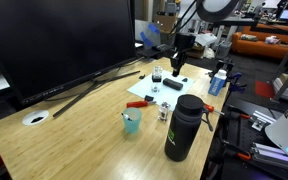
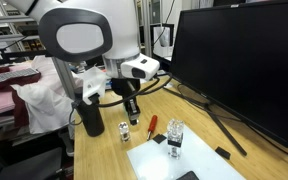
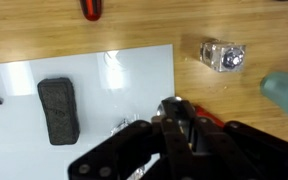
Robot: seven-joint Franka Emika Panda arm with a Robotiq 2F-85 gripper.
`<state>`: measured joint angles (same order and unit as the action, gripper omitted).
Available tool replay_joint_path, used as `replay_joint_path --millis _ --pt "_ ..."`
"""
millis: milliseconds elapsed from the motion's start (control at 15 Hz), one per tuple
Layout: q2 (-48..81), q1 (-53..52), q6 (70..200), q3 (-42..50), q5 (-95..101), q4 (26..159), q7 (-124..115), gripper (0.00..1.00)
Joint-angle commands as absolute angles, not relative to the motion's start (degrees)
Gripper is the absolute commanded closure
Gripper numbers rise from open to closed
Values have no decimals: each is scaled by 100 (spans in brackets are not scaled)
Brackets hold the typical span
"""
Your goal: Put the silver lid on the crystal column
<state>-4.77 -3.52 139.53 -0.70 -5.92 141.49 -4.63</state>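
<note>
**Crystal column stands by the cup; pincer hangs nearly shut over the sheet**

Crystal column (image 1: pixel 165 110) stands upright on the bare wood of the table (image 1: pixel 74 130), between the teal cup (image 1: pixel 132 122) and the tall black bottle (image 1: pixel 182 127). It touches neither. Standing on its base with its top facing up, it looks ready for a cap to come straight down onto it.

The gripper (image 3: pixel 174 110) is not over the column. It hangs above the white sheet (image 3: pixel 44 150), well apart from the column. A black block (image 3: pixel 59 108) and a clear glassy piece (image 2: pixel 174 133) rest on that sheet.

From the wrist view, the fingers are drawn almost together with a small gap left. They point down at the paper and touch nothing on the table. I cannot tell whether the silver lid is nipped between them. Anything that small would be hidden by the fingers, and I can't pick it out for sure elsewhere.

If the lid is in there, my guess is the arm must carry it sideways to the column.
</note>
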Motion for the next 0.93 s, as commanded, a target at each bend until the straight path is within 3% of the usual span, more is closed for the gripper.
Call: replay_joint_path --millis 0,867 --pt "-305 -250 13745 -111 -416 13685 -674 97" --pt "1009 -54 12832 94 30 11871 -620 97"
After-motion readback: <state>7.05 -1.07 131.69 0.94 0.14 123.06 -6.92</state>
